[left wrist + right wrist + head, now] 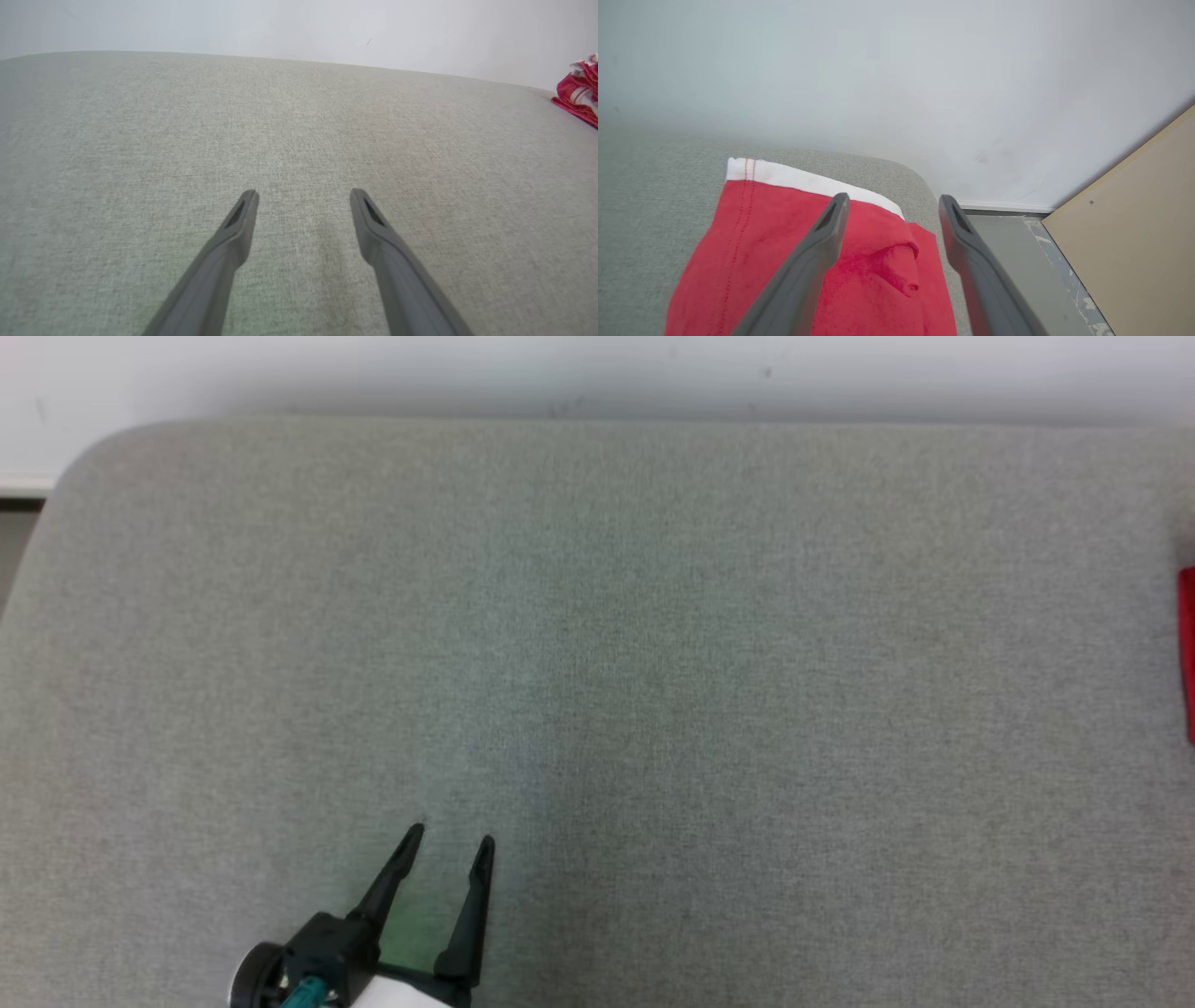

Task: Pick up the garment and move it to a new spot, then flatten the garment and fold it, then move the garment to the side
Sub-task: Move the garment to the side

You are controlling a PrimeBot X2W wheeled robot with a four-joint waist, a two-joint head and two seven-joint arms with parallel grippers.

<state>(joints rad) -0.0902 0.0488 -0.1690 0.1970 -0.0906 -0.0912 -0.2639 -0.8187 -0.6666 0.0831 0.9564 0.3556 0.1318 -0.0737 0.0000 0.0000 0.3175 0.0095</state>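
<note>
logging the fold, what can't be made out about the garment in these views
- Right wrist view: garment has its near part cut off by the bottom edge and is crossed by the right gripper; fold unclear.
- Head view: garment is a sliver at the right edge.
- Left wrist view: garment small, cut by the right edge.

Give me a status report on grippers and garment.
Left gripper open over grey cushion. Right gripper open over red garment at cushion's right end. No obstruction seen.
</note>
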